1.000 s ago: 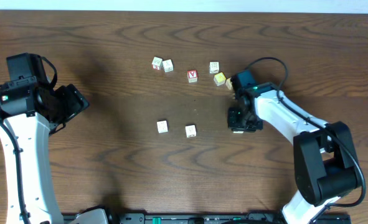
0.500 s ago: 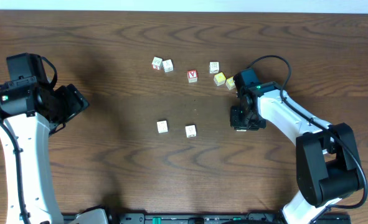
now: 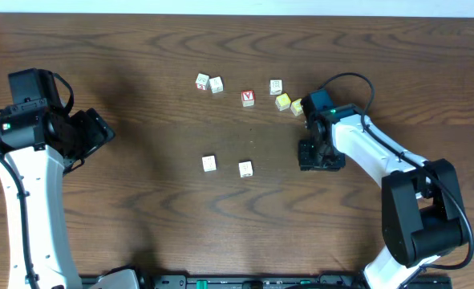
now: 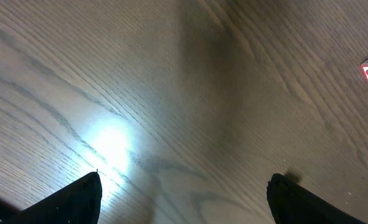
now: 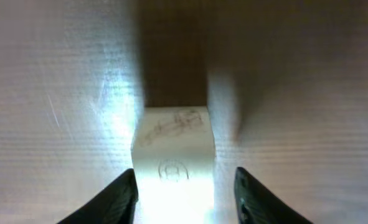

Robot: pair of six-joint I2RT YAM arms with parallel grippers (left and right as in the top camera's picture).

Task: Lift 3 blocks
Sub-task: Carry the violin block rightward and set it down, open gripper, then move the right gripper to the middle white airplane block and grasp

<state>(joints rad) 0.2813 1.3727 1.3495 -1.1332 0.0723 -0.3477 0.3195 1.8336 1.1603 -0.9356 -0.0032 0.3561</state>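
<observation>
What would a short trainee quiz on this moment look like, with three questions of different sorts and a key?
1. True or false: the left fingers hold a block.
2. In the right wrist view, the whitish block sits: A) on the table between the right fingers; B) stacked on another block; C) outside the fingers.
3. Fill in: in the overhead view, the lettered block in the far row has a ___ top.
Key: 1 false, they stand wide open with nothing between them; 2 A; 3 red.
</observation>
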